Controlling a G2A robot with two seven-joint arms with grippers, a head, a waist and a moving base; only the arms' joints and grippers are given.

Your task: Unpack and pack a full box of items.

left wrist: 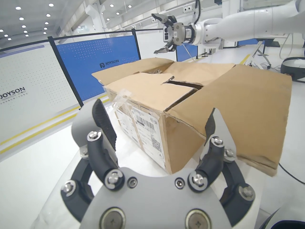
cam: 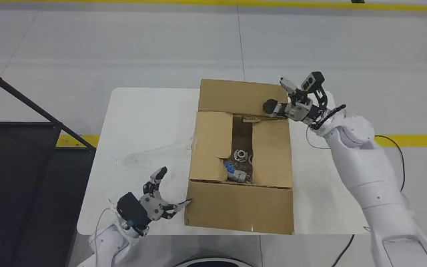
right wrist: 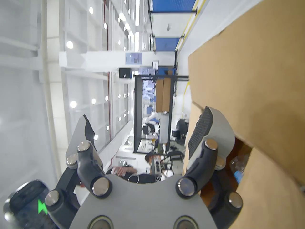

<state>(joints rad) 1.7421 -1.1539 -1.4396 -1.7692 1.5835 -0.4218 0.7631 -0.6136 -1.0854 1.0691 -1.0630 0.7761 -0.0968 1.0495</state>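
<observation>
Top view: my left pincer (cam: 171,190) sits low at the desk's near left corner. Its two fingers are spread wide with nothing between them, and it points at the near left corner of the box (cam: 240,157). In the left wrist view the same pincer (left wrist: 157,110) frames that corner of the box (left wrist: 214,91), close to it. I cannot tell whether a fingertip touches the cardboard.

My right pincer (cam: 277,95) hangs above the far right corner of the box, over the far flap. It is spread too and grips nothing. The left wrist view shows it (left wrist: 158,33) in the air above the cardboard, clear of it. In the right wrist view my right pincer (right wrist: 145,116) has one ribbed finger pad (right wrist: 199,127) just beside a flap of the box (right wrist: 250,72).

The box stands on the white desk (cam: 140,133), toward its right edge and filling most of the depth from far edge to near edge. Its far flap lies spread outward and its near flap hangs out over the near edge. The two side flaps are folded inward, leaving a narrow gap down the middle. Through that gap I see the things inside (cam: 238,163): something round and metallic, and something blue and white. I cannot make them out further.

A white label (left wrist: 145,129) is stuck on the box's left side. A scrap of clear film (left wrist: 121,96) sticks up from the top edge above it.
</observation>
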